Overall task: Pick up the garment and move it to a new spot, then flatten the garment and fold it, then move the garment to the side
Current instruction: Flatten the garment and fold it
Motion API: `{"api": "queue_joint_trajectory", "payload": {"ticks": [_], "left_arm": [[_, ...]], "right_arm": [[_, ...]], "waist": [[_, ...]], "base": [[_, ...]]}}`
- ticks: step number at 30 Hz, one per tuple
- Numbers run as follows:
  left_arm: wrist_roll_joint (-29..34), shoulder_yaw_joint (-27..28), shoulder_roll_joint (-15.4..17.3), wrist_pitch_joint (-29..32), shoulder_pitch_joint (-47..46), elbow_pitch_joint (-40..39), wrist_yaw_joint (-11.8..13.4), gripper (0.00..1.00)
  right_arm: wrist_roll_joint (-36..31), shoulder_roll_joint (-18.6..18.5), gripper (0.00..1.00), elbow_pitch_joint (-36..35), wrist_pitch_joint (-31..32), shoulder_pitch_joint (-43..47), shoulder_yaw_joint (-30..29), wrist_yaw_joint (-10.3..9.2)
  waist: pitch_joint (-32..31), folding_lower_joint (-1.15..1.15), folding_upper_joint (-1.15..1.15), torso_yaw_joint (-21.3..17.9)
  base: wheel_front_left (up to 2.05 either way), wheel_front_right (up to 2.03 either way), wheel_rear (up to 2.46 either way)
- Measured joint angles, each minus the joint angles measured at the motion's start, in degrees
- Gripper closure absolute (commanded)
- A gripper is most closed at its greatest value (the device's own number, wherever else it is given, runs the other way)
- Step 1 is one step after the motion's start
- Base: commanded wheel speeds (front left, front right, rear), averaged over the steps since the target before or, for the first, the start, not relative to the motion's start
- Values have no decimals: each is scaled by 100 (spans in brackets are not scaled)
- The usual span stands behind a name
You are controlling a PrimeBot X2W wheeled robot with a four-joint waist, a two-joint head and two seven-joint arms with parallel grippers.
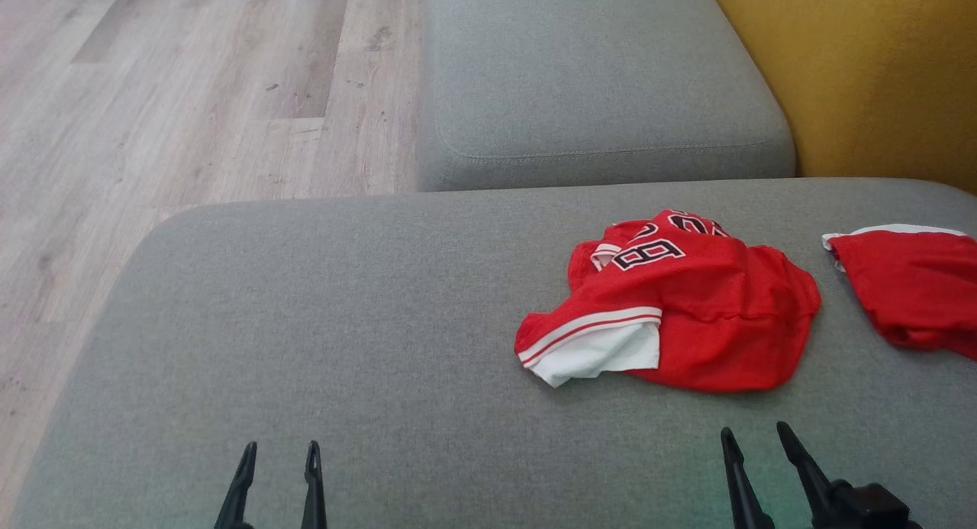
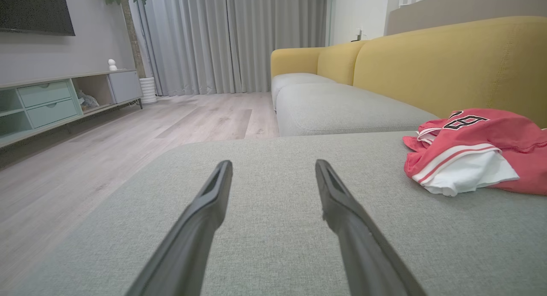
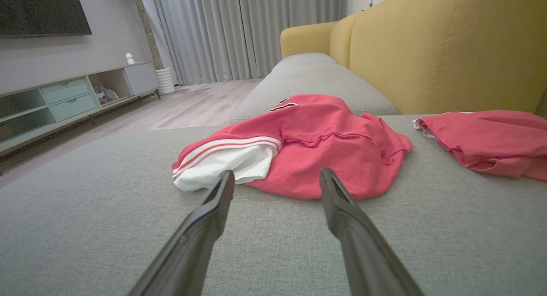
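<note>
Left gripper [image 1: 281,446]: fingers spread wide, holding nothing, hanging over bare grey seat cushion [image 1: 343,323]. Right gripper [image 1: 754,430]: also spread wide, empty, tips just short of garment [image 1: 687,315], not touching it. Garment: crumpled red jersey, white lining poking out under striped hem, black number on top. It lies on the cushion toward right side, near yellow backrest [image 1: 878,71]. Second red garment [image 1: 908,292] further right, apart from first. Across room, low cabinet [image 2: 51,101]: drawers shut, open compartment holds something small, can't tell what.
</note>
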Motion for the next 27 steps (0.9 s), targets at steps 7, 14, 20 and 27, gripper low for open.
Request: {"api": "queue_joint_trajectory", "payload": {"ticks": [7,14,20,27], "left_arm": [[15,-1,-11,0,0,40,-46,0],[42,3,-18,0,-1,112,-47,0],[48,-65,-21,0,-29,268,-93,0],[-32,-557,-40,0,-698,673,-147,0]], "right_arm": [[0,0,0,5,0,0,8,0],[0,0,0,8,0,-3,8,0],[68,0,0,2,0,-25,59,0],[170,-81,0,-32,1,-230,403,0]], "waist": [[4,1,0,-24],[38,1,0,-38],[173,1,0,-141],[490,1,0,-382]], "base": [[0,0,0],[0,0,0],[0,0,0],[0,0,0]]}}
